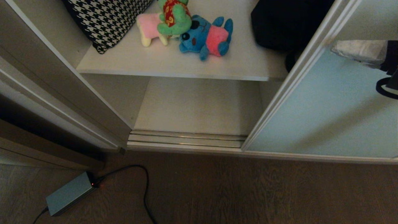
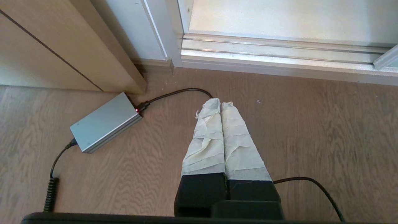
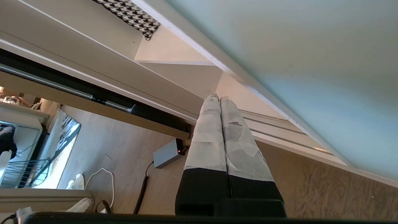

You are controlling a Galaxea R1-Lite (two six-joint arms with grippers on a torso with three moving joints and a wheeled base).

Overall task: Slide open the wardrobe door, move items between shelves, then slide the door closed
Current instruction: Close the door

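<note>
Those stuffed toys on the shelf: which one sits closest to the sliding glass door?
The blue plush toy with the pink back. It lies on the upper shelf, rightmost of the three, toward the sliding wardrobe door; the green toy and pale yellow toy sit farther left.

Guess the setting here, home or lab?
Likely a home bedroom or closet area: a built-in wardrobe with a frosted sliding door, plush toys and a houndstooth cushion on its shelf, and wood-grain flooring.
</note>
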